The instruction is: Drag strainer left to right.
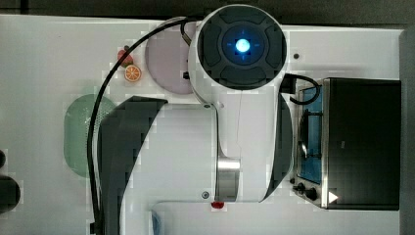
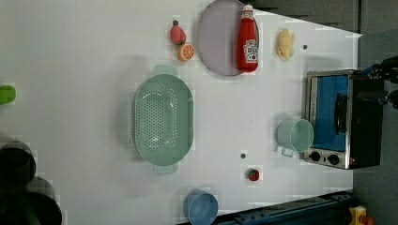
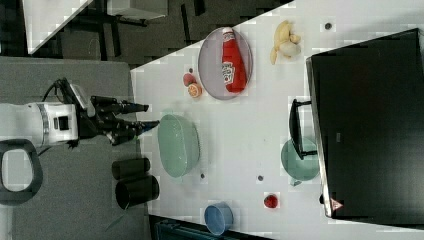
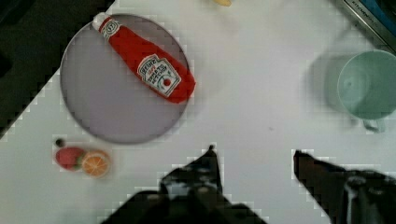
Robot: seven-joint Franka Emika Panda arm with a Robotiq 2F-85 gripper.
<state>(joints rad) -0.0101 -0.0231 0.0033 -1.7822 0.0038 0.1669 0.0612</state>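
- Plainly, the strainer [image 2: 163,119] lies on the white table [image 2: 84,56] with its hollow facing up, one tab handle toward the left view's top and the other toward the left view's bottom.
- It sits well apart from the toaster oven [image 2: 341,119], which stands at the left view's right edge of the table.
- Near the strainer's upper handle in the left view lie a strawberry [image 2: 177,33] and an orange slice [image 2: 186,51], touching each other.
- Just beside them, toward the left view's right, is the lilac plate [image 2: 217,42], with a ketchup bottle [image 2: 248,40] lying across its far rim.
- A pale banana-like toy [image 2: 284,44] lies further toward the left view's right, apart from the plate.
- The mint-green mug [image 2: 295,135] stands upright right in front of the toaster oven, its mouth toward the camera.
- A blue cup [image 2: 202,206] and a small red fruit [image 2: 253,175] lie near the left view's bottom edge of the table.
- The gripper [image 3: 148,114] hangs high above the middle of the table, its fingertips well away from the strainer's rim and not touching it.
- Its jaws stand apart with nothing between them; in the wrist view the two dark fingers [image 4: 205,170] frame bare table.
- In the top view the arm [image 1: 240,98] covers the middle of the table, with the strainer partly showing at the top view's left.
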